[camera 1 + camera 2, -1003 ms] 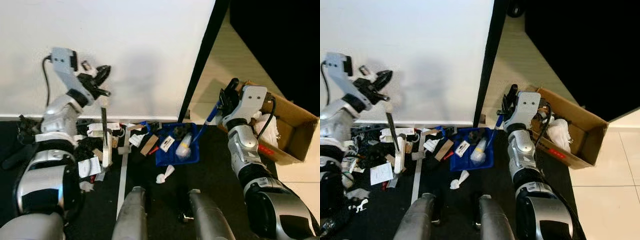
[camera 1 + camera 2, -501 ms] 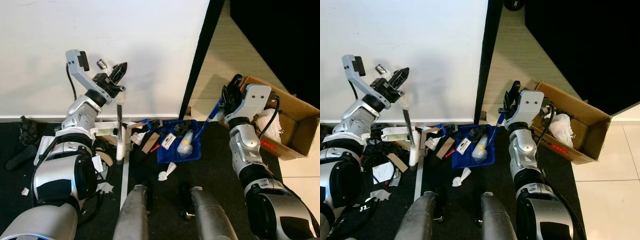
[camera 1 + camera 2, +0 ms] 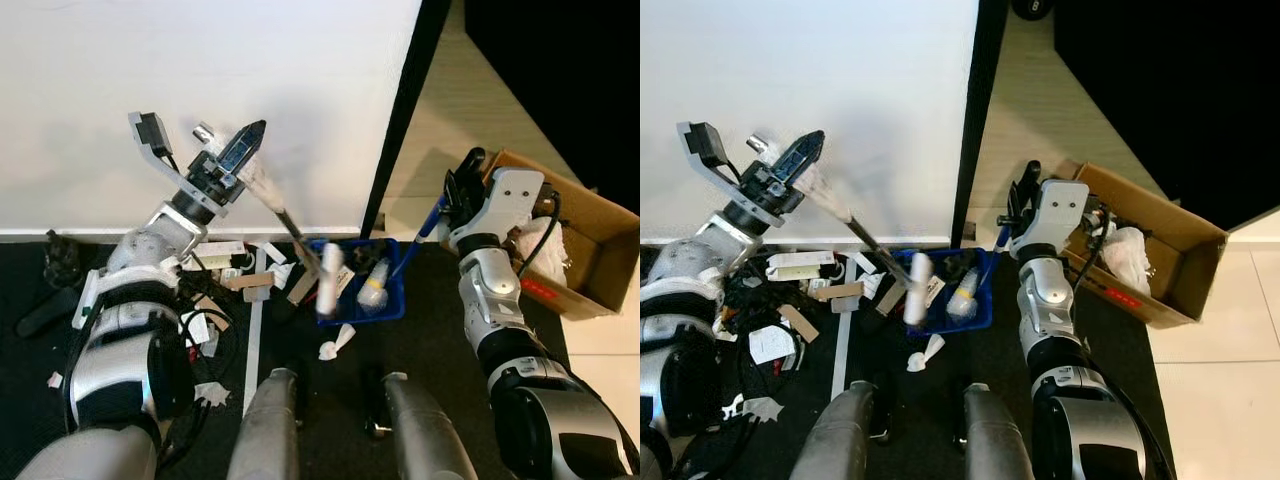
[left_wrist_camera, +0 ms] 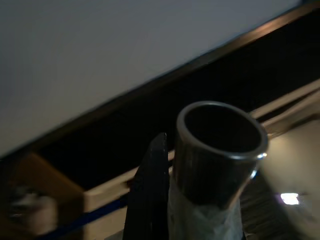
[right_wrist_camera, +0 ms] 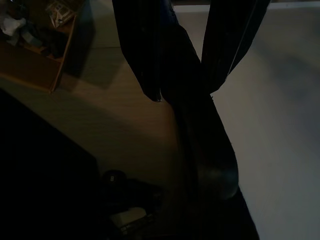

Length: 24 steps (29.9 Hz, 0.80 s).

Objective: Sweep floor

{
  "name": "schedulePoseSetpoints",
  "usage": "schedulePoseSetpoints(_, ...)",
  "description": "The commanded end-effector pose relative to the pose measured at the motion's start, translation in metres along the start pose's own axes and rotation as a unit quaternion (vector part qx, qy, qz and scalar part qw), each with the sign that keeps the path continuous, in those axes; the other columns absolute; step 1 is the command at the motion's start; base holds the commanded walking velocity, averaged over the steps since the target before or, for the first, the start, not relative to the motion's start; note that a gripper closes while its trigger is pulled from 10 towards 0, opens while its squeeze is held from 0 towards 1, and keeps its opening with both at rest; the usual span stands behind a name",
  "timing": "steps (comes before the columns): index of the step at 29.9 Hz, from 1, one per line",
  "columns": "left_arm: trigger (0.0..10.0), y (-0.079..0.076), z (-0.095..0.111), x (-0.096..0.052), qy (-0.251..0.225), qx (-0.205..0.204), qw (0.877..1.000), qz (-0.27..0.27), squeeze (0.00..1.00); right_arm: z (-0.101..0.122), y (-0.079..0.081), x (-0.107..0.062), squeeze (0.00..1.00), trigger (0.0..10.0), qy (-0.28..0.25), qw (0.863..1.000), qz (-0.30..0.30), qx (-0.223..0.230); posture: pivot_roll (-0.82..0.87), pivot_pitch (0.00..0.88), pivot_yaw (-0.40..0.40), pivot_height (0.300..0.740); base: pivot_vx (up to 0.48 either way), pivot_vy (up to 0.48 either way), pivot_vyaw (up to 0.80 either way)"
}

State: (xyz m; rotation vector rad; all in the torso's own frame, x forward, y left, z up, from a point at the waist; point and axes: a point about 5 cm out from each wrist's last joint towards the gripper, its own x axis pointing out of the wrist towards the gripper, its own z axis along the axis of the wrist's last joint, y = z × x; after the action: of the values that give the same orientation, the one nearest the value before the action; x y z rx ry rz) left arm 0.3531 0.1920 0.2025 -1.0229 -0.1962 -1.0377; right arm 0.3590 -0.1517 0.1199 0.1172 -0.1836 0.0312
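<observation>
Sweeping is the step in hand, as I read it: my left gripper (image 3: 247, 143), jaws clenched on the brush handle (image 3: 285, 218), holds it slanting down from the jaws to the white brush head (image 3: 328, 282), blurred at the edge of the blue dustpan (image 3: 385, 300). My right gripper (image 3: 458, 186) has its jaws clenched on the dustpan's blue handle (image 3: 418, 240). Paper scraps (image 3: 225, 290) lie on the black floor (image 3: 300, 350) below the left jaws; next I'd drag those toward the pan, keeping it flat.
</observation>
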Motion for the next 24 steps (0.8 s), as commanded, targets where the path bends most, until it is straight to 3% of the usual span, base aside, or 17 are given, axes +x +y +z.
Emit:
schedulePoseSetpoints(1,10.0,-0.01,-0.006,0.005,-0.008,-0.036,0.999,-0.038,0.0,-0.069,0.004,-0.044,0.0,10.0,0.177,0.983,-0.01,0.037,0.0,0.402,0.082,0.74,0.0,0.0,0.0)
schedulePoseSetpoints(5,10.0,-0.027,-0.008,0.007,0.008,-0.03,0.998,-0.059,0.0,-0.069,0.004,-0.043,0.0,10.0,0.18,0.983,-0.011,0.038,0.02,0.383,0.083,0.74,0.0,0.0,0.0)
schedulePoseSetpoints(9,10.0,-0.038,0.012,0.007,0.001,0.024,0.998,-0.052,0.0,-0.069,0.006,-0.042,0.0,10.0,0.184,0.982,-0.01,0.04,0.05,0.357,0.089,0.74,0.0,0.0,0.0)
schedulePoseSetpoints(11,10.0,-0.05,0.03,0.009,-0.007,0.086,0.996,-0.022,0.0,-0.069,0.005,-0.042,0.0,10.0,0.188,0.981,-0.014,0.049,0.07,0.331,0.095,0.74,0.0,0.0,0.0)
schedulePoseSetpoints(12,10.0,-0.05,0.03,0.009,-0.007,0.086,0.996,-0.022,0.0,-0.069,0.005,-0.042,0.0,10.0,0.188,0.981,-0.014,0.049,0.07,0.331,0.095,0.74,0.0,0.0,0.0)
schedulePoseSetpoints(15,10.0,-0.064,0.038,0.009,0.014,0.158,0.986,0.049,0.0,-0.069,0.002,-0.042,0.0,10.0,0.187,0.979,-0.016,0.074,0.11,0.303,0.102,0.74,0.0,0.0,0.0)
schedulePoseSetpoints(22,10.0,-0.089,0.038,0.005,0.025,0.189,0.978,0.084,0.0,-0.065,0.007,-0.039,0.0,10.0,0.165,0.982,0.008,0.096,0.12,0.271,0.112,0.74,0.0,0.0,0.0)
schedulePoseSetpoints(23,10.0,-0.092,0.042,0.001,0.034,0.223,0.967,0.121,0.0,-0.064,0.008,-0.039,0.0,10.0,0.161,0.982,0.011,0.097,0.12,0.26,0.118,0.74,0.0,0.0,0.0)
schedulePoseSetpoints(24,10.0,-0.092,0.042,0.001,0.034,0.223,0.967,0.121,0.0,-0.064,0.008,-0.039,0.0,10.0,0.161,0.982,0.011,0.097,0.12,0.26,0.118,0.74,0.0,0.0,0.0)
